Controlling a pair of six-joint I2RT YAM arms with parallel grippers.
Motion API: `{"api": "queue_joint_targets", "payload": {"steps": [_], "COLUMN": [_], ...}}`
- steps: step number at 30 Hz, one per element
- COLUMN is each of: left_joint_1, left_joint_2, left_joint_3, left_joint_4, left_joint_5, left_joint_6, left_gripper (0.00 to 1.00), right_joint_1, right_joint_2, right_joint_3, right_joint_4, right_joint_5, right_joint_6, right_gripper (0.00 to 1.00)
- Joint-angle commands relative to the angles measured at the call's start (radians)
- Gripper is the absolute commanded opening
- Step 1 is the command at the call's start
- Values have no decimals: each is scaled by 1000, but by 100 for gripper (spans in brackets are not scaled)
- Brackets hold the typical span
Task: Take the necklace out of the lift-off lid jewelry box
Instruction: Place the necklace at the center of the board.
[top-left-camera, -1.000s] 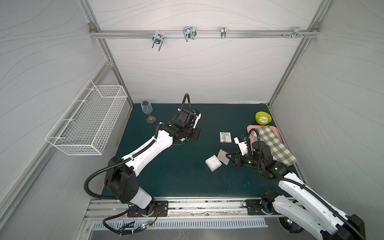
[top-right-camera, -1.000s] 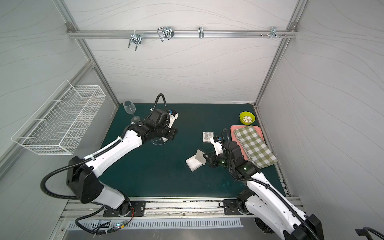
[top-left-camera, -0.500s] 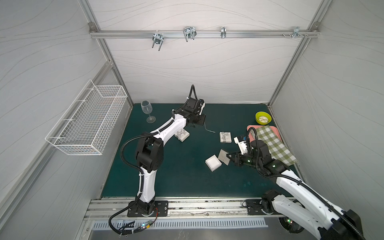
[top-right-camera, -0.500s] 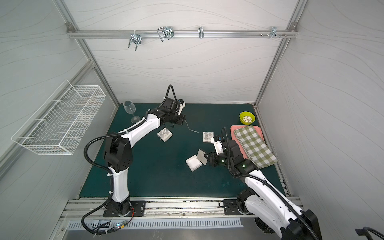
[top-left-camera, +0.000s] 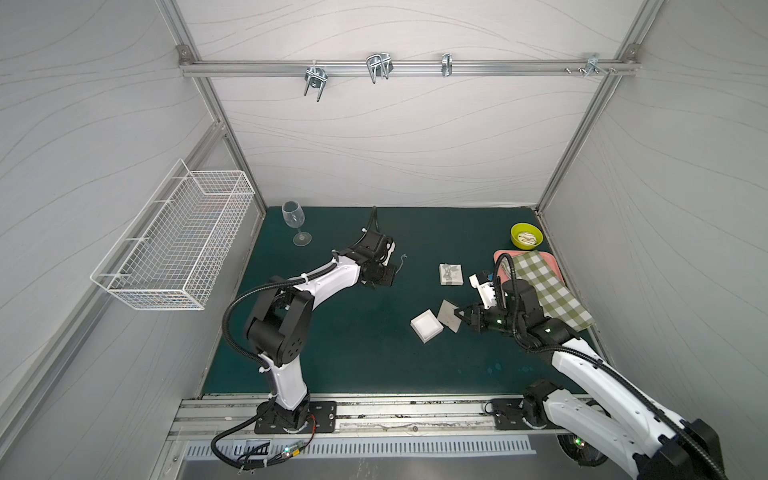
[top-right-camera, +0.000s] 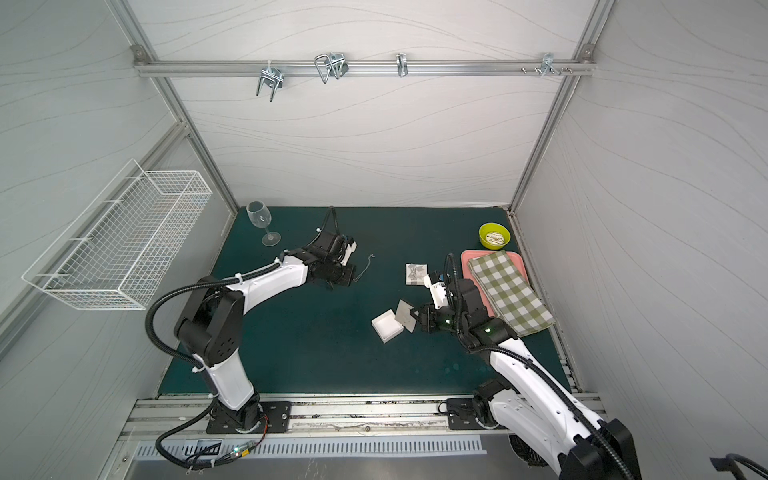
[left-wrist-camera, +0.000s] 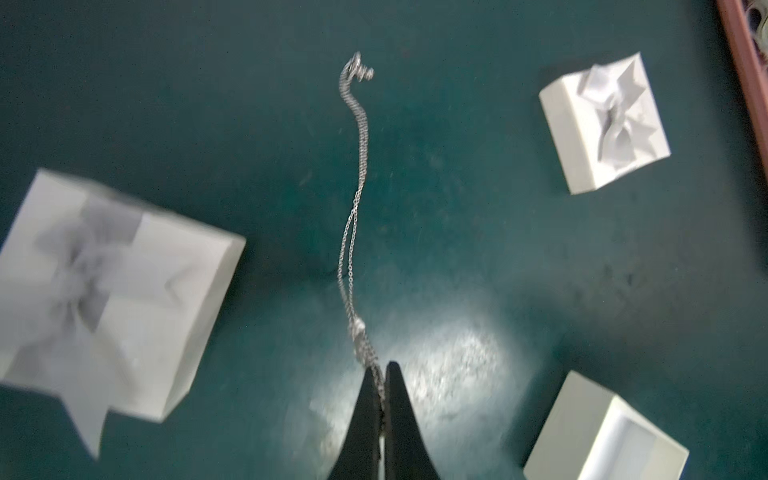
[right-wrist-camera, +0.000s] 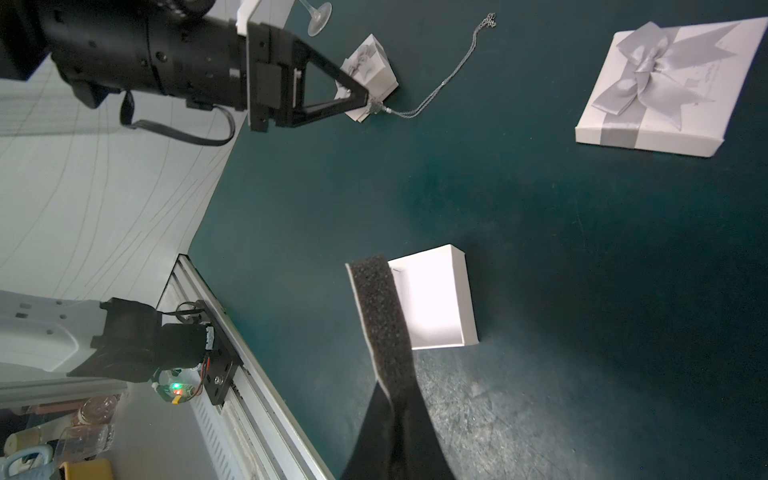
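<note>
The left claw (left-wrist-camera: 381, 365) is closed on one end of the necklace (left-wrist-camera: 353, 216) — the chain runs out ahead of its tips, well apart from the open white box (top-left-camera: 427, 326), so it is already out. Its far end touches the worktop (top-left-camera: 353, 353). The right claw (right-wrist-camera: 392, 390) is clamped on a dark foam pad (right-wrist-camera: 380, 307), held tilted just beside that empty box.

As I judge it, the weak spot is the grip: a thin chain pinched at the very tips. The blur in the left wrist view suggests speed, and a sharp swing could let the chain slip out. The loose end could also snag the bow on the small white gift box (left-wrist-camera: 112, 291) close beside the left claw, or knot up when laid down.

A second bowed box (left-wrist-camera: 604, 124) sits ahead and off to one side, clear of the chain. A wine glass (top-left-camera: 295, 220) stands behind the left claw — the arm could tip it. The pink tray (top-left-camera: 503, 254), checked cloth (top-left-camera: 548, 291) and green bowl (top-left-camera: 526, 237) lie behind the right claw. Only bare worktop lies under the chain.
</note>
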Motion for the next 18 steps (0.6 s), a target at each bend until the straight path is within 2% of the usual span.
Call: {"api": "queue_joint_targets", "payload": {"steps": [1,5,11,14,18], "left_joint_1": [23,41,50,54,54], "left_joint_2": [-94,-170,-269,-337,-460], "left_joint_3": [-90,-210,-272,-292,-332], "left_joint_4": [78,110,70,41,10], "left_joint_5": [-16,-28,-47,-59,-19], "left_joint_6": [-17,-36,-53,-69,-137], "left_gripper": [0,1,32,40,44], "right_joint_1": [-8,-12,-15,-16,-18], "right_joint_2": [-12,-12,-12,-18,-16], "right_joint_3": [8,-7,-44,-56,-64], "right_joint_4": [-40,-27,45,89,140], "right_joint_5": [-16,-32,-93,-117,-142], "right_joint_6": [60,146,273,336,412], "right_gripper": [9,10,10,11,11]}}
